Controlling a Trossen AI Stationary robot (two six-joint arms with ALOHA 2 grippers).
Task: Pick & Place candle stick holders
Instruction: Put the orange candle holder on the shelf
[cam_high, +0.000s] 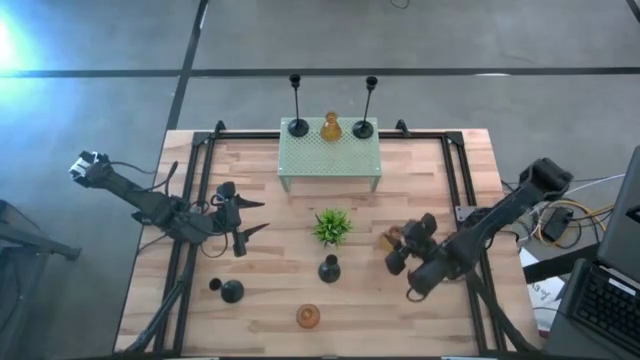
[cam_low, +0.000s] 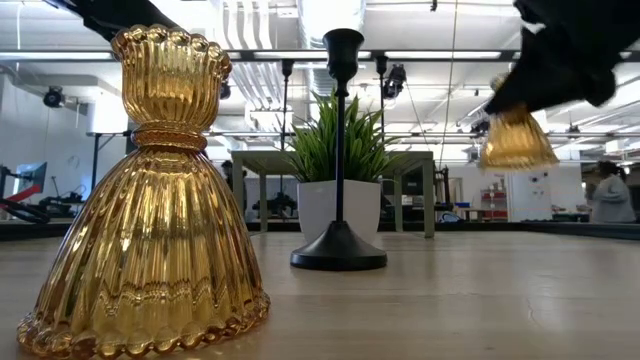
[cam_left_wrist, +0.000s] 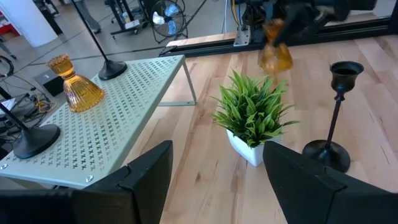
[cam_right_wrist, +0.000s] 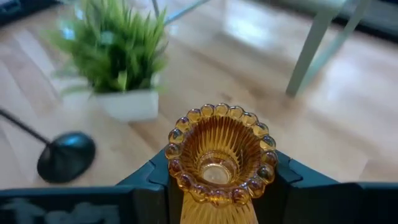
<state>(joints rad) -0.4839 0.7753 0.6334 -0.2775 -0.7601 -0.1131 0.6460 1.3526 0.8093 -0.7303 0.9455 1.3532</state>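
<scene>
Holding an amber glass holder tight, the right gripper hangs at middle right above the table. The left gripper waits spread apart, middle left.

High cam looks straight down on the whole surface; low cam sits at surface level, facing the room. Both wrist cams look fwd, close in, sharing the plant w/ both.

Three amber holders, four black holders
</scene>
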